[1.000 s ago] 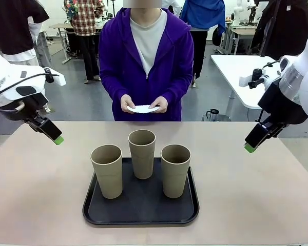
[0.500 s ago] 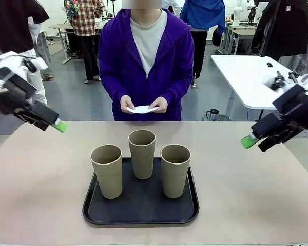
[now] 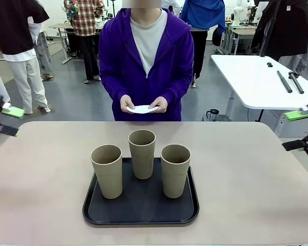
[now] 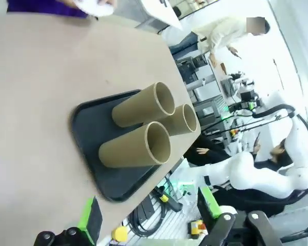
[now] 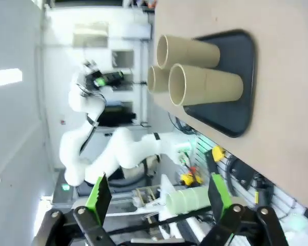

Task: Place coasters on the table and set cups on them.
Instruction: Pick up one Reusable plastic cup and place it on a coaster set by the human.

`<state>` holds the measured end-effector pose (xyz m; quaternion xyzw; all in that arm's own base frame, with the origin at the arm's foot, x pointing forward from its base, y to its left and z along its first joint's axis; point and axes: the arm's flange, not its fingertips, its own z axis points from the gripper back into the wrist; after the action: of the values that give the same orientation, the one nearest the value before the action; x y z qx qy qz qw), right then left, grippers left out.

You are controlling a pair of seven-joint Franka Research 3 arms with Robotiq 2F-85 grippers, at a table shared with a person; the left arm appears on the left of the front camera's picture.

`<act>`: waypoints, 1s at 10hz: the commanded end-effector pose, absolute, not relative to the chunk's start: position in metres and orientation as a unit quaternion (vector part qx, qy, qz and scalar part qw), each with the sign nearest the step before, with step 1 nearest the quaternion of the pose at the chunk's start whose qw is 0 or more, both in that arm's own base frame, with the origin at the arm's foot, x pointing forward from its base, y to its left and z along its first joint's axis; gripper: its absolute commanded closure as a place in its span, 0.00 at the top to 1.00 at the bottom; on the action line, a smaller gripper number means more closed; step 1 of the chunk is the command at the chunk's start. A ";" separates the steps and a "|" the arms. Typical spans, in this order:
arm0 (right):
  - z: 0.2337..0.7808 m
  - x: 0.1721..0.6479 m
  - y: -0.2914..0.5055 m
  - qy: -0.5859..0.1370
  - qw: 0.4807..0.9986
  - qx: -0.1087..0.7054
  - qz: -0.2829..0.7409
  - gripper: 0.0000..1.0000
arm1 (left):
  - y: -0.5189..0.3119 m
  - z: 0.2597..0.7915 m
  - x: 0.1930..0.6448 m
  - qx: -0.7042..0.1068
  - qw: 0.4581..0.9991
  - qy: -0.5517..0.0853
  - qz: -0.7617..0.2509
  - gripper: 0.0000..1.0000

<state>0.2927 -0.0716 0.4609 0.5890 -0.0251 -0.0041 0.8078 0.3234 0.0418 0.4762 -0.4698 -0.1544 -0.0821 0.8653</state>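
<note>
Three tan cups (image 3: 142, 153) stand upright and close together on a black tray (image 3: 141, 209) in the middle of the beige table (image 3: 246, 174). The person across the table holds the white coasters (image 3: 142, 108) in both hands at waist height. My left gripper (image 3: 6, 120) hangs open at the far left edge, above the table's left end. My right gripper (image 3: 300, 130) hangs open at the far right edge. The left wrist view shows the cups (image 4: 136, 146) on the tray (image 4: 84, 148) beyond open fingers (image 4: 90, 220). In the right wrist view the cups (image 5: 208, 84) lie far past the open fingers (image 5: 219, 192).
A white table (image 3: 251, 77) with black rods stands behind on the right. Other people stand farther back in the room. Bare tabletop (image 4: 31, 77) lies on all sides of the tray.
Both arms have drawn back outward and upward, from over the table's sides to the picture's edges. Both grippers stay open. The person and the cups have not moved.
</note>
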 end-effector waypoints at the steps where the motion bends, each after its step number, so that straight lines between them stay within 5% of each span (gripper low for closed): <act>1: 0.465 0.287 -0.084 -0.037 0.805 0.592 -0.022 1.00 | 0.071 0.473 0.327 -0.483 0.861 -0.147 -0.059 1.00; 10: 0.439 0.268 -0.127 -0.029 0.791 0.608 -0.056 1.00 | 0.092 0.462 0.296 -0.565 0.813 -0.135 0.019 1.00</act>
<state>0.2686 -0.1251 0.4416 0.6063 -0.0307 -0.0733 0.7913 0.2977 0.1035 0.4708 -0.5552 -0.1389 0.0025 0.8201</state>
